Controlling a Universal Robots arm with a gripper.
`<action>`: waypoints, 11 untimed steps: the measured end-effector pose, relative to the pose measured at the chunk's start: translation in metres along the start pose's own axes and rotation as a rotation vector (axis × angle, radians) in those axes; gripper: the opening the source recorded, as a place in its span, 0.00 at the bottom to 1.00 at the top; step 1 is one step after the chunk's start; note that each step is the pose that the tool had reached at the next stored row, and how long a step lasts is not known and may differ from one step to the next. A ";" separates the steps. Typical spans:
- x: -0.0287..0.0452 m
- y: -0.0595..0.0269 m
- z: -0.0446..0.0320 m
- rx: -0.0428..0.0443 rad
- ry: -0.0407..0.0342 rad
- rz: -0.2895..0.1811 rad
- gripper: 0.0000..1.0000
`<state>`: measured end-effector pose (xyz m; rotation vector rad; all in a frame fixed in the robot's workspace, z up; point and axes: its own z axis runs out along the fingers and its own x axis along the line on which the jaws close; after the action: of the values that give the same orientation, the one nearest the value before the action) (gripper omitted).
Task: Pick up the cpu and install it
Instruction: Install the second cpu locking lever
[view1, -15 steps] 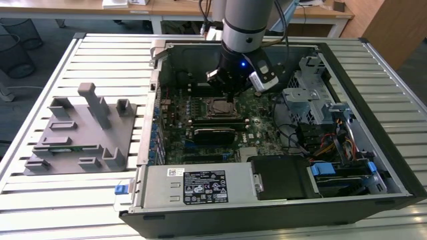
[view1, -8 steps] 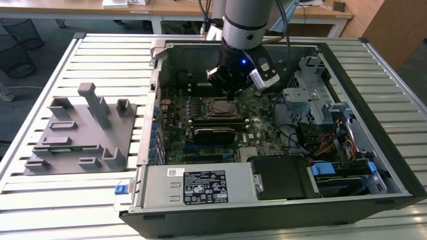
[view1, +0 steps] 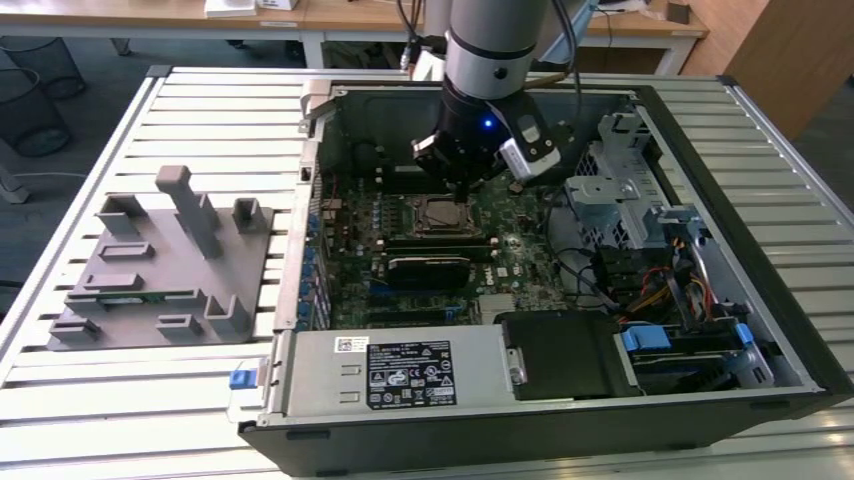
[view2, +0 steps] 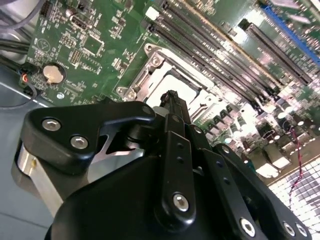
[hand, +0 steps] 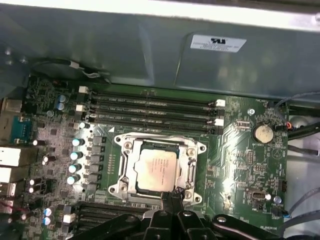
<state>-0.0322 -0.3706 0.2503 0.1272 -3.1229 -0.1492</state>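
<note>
The gripper (hand: 172, 200) hangs just above the socket frame (hand: 159, 169), its fingers (view2: 172, 107) drawn together and holding nothing. Beneath them, the cpu (hand: 156, 167) lies flat in the frame, seemingly already seated, on the motherboard (view1: 501, 215) inside the computer case (view1: 747, 300) on the counter (view1: 200, 120). Whether the fingers touch the frame is hidden by the gripper's body.

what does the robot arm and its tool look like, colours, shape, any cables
The arm is a round silver-grey tube ending in a black wrist section with a small blue light. A white-and-black block is strapped beside the wrist, and dark cables run down alongside it. The tool is matte black, built of flat linkage bars joined by silver screws and pins.
</note>
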 end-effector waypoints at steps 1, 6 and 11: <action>0.0006 -0.0018 -0.0002 0.0001 0.0001 0.000 0.11; 0.0029 -0.0069 -0.0003 -0.0267 -0.0013 0.000 0.11; 0.0031 -0.0093 0.0003 -0.0537 0.0349 0.004 0.11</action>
<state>-0.0345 -0.3801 0.2492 0.1217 -3.0810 -0.2281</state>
